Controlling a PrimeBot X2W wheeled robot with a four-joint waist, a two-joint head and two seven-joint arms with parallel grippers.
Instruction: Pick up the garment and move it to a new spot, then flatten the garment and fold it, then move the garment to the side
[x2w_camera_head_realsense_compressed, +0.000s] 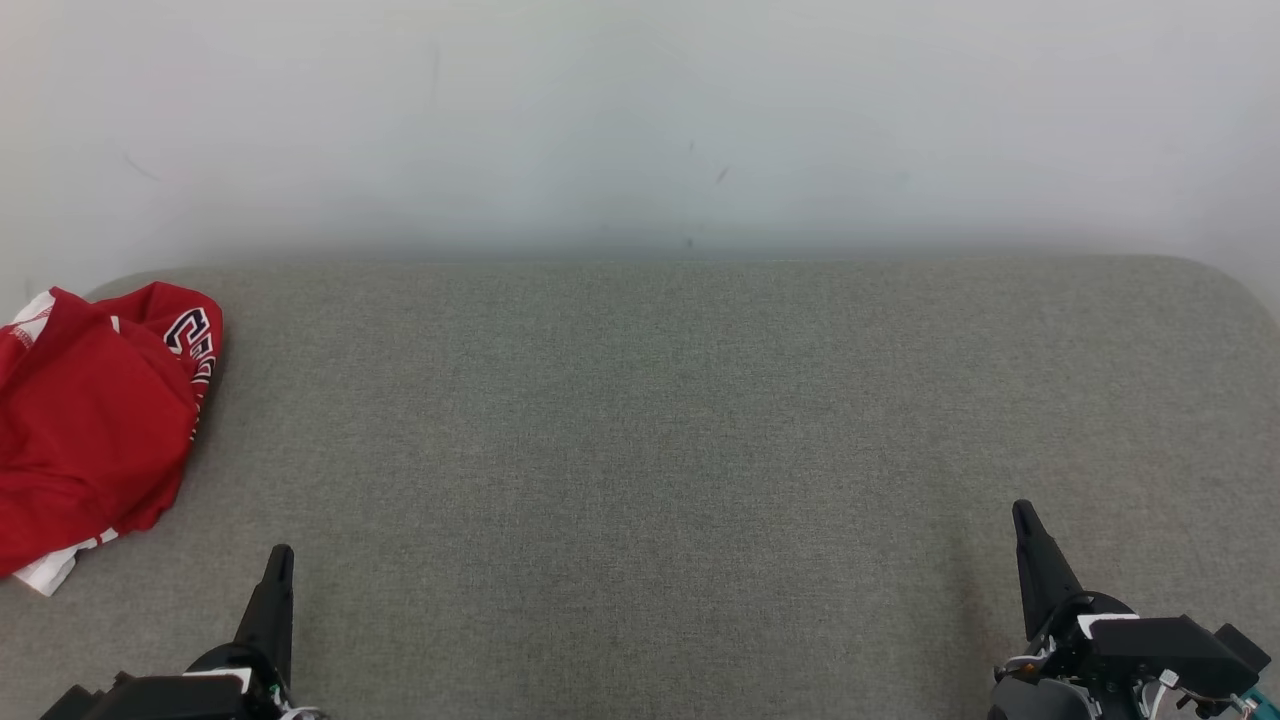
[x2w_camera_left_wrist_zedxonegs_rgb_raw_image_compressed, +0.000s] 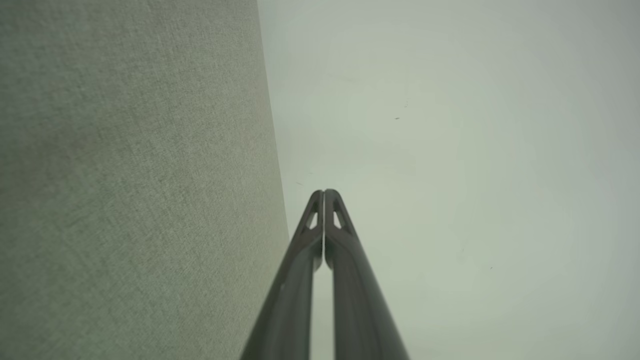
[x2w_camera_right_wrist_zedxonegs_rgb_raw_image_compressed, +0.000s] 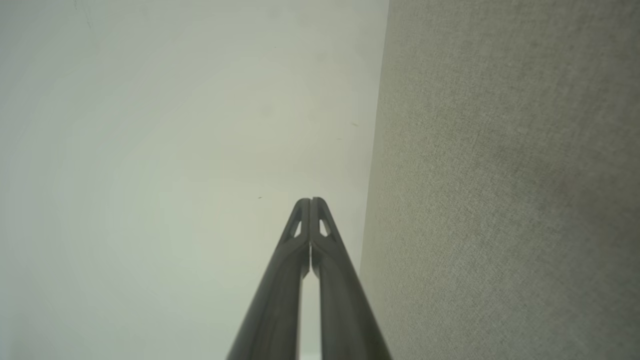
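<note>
A red garment (x2w_camera_head_realsense_compressed: 90, 430) with white trim and dark lettering lies crumpled at the far left edge of the grey fabric surface (x2w_camera_head_realsense_compressed: 640, 450). My left gripper (x2w_camera_head_realsense_compressed: 280, 555) is shut and empty at the lower left, a short way right of and nearer than the garment. At the lower right my right gripper (x2w_camera_head_realsense_compressed: 1022, 512) is shut and empty, far from the garment. In the left wrist view the left gripper (x2w_camera_left_wrist_zedxonegs_rgb_raw_image_compressed: 324, 192) has its fingertips pressed together. The right wrist view shows the right gripper (x2w_camera_right_wrist_zedxonegs_rgb_raw_image_compressed: 310, 201) the same way, tips touching.
A pale wall (x2w_camera_head_realsense_compressed: 640, 120) rises right behind the grey surface, which has rounded far corners. Both wrist views look along the surface (x2w_camera_left_wrist_zedxonegs_rgb_raw_image_compressed: 125, 175) (x2w_camera_right_wrist_zedxonegs_rgb_raw_image_compressed: 510, 175) toward that wall (x2w_camera_left_wrist_zedxonegs_rgb_raw_image_compressed: 450, 150) (x2w_camera_right_wrist_zedxonegs_rgb_raw_image_compressed: 175, 150).
</note>
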